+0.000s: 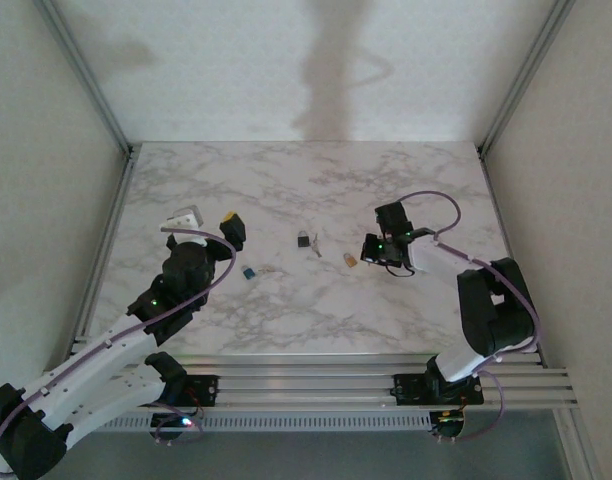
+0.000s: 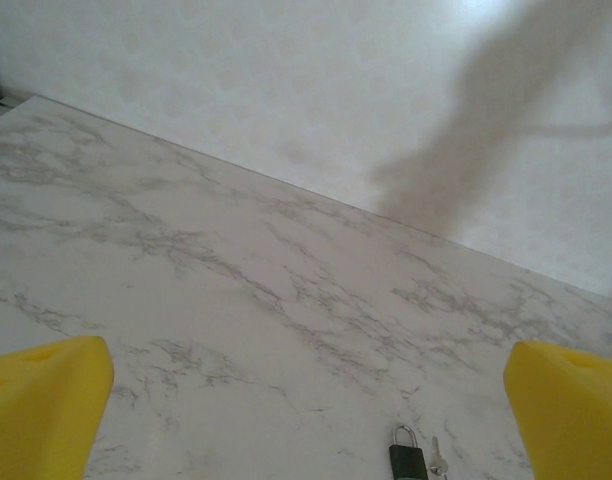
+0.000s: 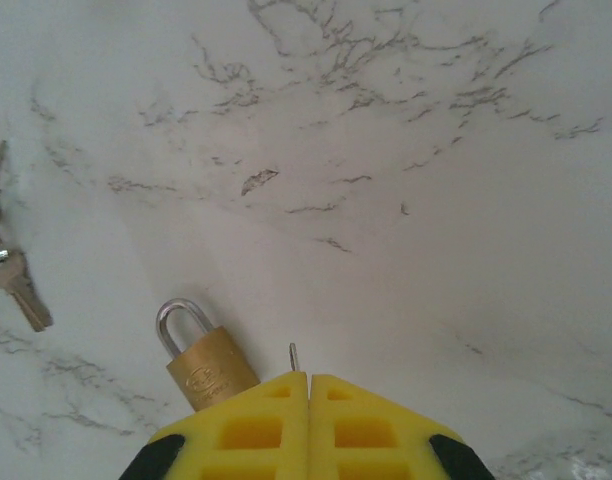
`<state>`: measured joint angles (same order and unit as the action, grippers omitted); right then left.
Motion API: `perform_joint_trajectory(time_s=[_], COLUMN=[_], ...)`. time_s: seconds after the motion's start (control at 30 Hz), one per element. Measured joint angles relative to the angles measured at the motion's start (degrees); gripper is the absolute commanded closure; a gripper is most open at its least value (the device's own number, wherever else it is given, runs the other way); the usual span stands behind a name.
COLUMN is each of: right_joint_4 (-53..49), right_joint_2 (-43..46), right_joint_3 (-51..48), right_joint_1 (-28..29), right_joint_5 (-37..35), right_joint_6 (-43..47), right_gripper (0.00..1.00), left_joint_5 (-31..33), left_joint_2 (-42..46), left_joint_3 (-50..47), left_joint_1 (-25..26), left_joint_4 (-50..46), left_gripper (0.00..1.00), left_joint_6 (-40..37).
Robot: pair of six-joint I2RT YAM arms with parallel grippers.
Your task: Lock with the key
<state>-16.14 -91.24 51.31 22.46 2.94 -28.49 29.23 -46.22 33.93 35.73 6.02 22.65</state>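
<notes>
— What's the right claw point(image 3: 308, 385) up to?

— Its yellow fingers point(image 3: 376, 430) are pressed flat together, tips low over the marble surface point(image 3: 436, 150). A thin metal sliver point(image 3: 293, 355) pokes out just past the tips (whether it's pinched between them, I honestly can't tell).

— And the lock?

— A brass padlock point(image 3: 208, 368) lies flat just left of those fingertips, right up against them or very nearly so. Its shackle points away from the claw. Further left there are some loose keys point(image 3: 16, 285) lying on the marble, apart from the brass padlock.

— The other arm?

— The left claw point(image 1: 206, 220) is spread wide, hanging over the left part of the surface with nothing between its fingers. Looking out along it, you see a dark padlock point(image 2: 407, 460) ahead, with the loose keys just to its right.

— So how does it all lie across the surface?

— The dark padlock sits about mid-surface, between the two arms. The brass padlock is off to its right, beside the right claw. A small blue object point(image 1: 250, 272) lies to the left of the dark padlock and a little nearer, close by the left arm. The left claw touches none of it.
</notes>
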Motion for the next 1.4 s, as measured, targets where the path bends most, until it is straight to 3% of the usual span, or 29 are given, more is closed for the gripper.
perform_joint_trajectory(time_s=[1.0,1.4], right_joint_4=[0.7,1.5], right_joint_2=[-9.7,-10.0], right_joint_3=[7.1,7.2], right_joint_1=[2.3,2.6], right_joint_5=[0.2,1.0], right_joint_6=[2.4,2.8], right_gripper=[1.00,0.93], left_joint_5=[0.2,0.4], left_joint_2=[0.0,0.0], left_joint_3=[0.0,0.0], left_joint_1=[0.0,0.0], left_joint_4=[0.3,0.3], left_gripper=[0.00,0.00], left_joint_6=[0.0,0.0])
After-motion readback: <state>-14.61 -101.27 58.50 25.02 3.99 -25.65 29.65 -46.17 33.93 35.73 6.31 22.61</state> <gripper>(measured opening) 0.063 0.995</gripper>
